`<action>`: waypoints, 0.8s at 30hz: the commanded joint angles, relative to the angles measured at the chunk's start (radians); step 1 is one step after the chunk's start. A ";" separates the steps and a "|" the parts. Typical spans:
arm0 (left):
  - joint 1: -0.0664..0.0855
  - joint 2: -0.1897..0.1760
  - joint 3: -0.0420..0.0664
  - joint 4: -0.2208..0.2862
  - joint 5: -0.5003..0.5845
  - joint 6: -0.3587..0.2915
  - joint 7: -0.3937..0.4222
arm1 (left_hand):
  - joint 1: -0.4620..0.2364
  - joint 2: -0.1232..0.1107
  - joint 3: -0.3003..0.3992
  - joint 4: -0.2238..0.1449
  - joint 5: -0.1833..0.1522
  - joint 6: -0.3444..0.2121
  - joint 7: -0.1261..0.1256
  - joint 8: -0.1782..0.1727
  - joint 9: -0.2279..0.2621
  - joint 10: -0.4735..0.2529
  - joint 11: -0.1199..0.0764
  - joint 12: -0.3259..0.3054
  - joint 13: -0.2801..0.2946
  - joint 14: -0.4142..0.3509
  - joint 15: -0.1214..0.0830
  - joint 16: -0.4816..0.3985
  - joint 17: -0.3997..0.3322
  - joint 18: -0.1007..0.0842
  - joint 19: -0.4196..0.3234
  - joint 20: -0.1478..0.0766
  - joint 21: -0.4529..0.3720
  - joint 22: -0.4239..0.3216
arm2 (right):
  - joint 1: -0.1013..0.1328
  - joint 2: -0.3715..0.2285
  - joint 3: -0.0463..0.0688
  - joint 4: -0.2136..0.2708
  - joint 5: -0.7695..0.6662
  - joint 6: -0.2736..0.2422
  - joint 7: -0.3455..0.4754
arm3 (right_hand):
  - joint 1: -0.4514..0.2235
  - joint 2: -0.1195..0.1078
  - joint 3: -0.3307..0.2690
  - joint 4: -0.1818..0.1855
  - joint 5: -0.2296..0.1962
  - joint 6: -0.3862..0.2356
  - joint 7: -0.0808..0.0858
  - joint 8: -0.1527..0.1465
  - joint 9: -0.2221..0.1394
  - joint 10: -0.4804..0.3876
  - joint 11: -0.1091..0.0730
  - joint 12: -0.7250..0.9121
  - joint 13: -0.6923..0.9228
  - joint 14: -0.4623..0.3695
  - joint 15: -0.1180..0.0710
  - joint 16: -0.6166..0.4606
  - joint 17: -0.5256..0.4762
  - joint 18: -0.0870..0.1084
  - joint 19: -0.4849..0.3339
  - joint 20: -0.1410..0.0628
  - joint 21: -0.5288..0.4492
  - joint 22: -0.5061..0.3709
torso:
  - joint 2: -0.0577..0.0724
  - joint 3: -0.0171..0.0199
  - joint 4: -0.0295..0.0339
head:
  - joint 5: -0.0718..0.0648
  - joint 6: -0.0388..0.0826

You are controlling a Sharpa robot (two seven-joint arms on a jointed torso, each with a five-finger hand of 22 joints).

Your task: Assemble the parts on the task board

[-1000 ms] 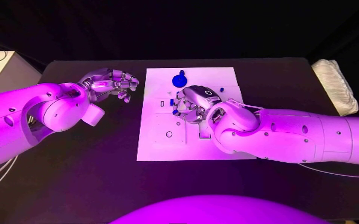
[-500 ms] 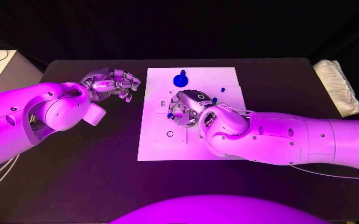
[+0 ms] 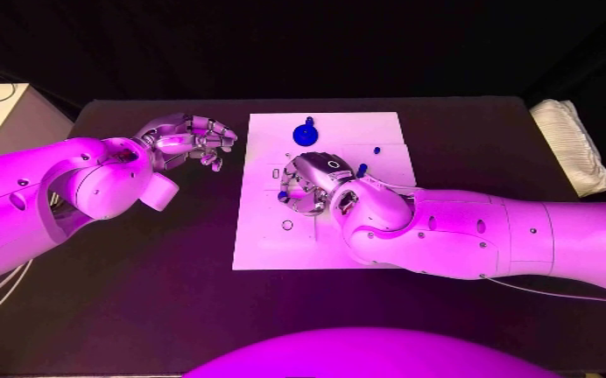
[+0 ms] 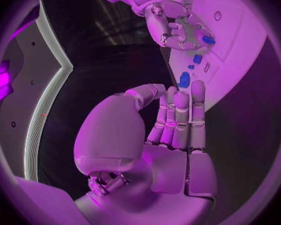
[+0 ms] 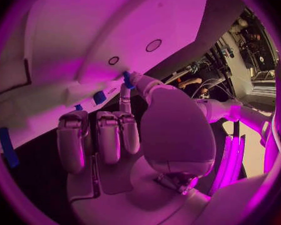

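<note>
The white task board lies in the middle of the black table. My right hand rests low over the board's middle and pinches a small blue part between thumb and a finger, close to the board's holes. The left wrist view shows this hand with the blue part at its fingertips. A round blue part sits near the board's far edge, and a blue peg stands to its right. My left hand hovers off the board's left side, fingers curled in on nothing.
A round hole and a small slot show in the board beside the right hand. A folded white cloth lies at the table's right edge. A pale box stands beyond the left corner.
My right hand has slid towards the board's left and a little nearer, carrying the small blue part. The left hand has stayed put.
</note>
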 commanded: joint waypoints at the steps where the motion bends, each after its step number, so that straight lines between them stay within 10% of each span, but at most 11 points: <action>1: 0.000 0.000 0.001 0.004 -0.002 0.008 0.003 | 0.007 0.000 0.000 -0.003 -0.001 -0.003 0.008 -0.005 -0.001 -0.004 0.002 -0.002 -0.001 -0.006 0.000 -0.004 -0.002 0.014 -0.005 0.005 -0.006 0.000 | -0.002 0.003 0.000 -0.002 -0.042 0.021 -0.012 | -0.012 -0.004 -0.009 0.003 0.004 0.003 0.004 0.006 0.002 0.106 -0.003 0.007 0.263 0.104 -0.004 0.004 0.263 -0.014 0.105 -0.007 0.005 0.263 | 0.000 -0.0005 -0.0006 | 0.000 -0.001; 24: 0.000 -0.002 0.001 0.003 -0.006 0.012 -0.002 | 0.018 0.000 0.000 -0.009 0.000 -0.003 0.009 -0.005 -0.004 -0.005 0.003 -0.001 -0.004 -0.009 0.001 -0.004 -0.005 0.014 -0.006 0.006 -0.003 0.002 | -0.008 0.005 0.000 0.000 -0.104 0.022 -0.027 | -0.022 -0.010 -0.149 0.060 -0.022 -0.007 0.009 0.016 0.000 0.106 0.002 0.007 0.263 0.104 0.001 0.004 0.263 -0.014 0.105 -0.002 0.005 0.263 | 0.000 -0.0003 -0.0003 | 0.000 0.000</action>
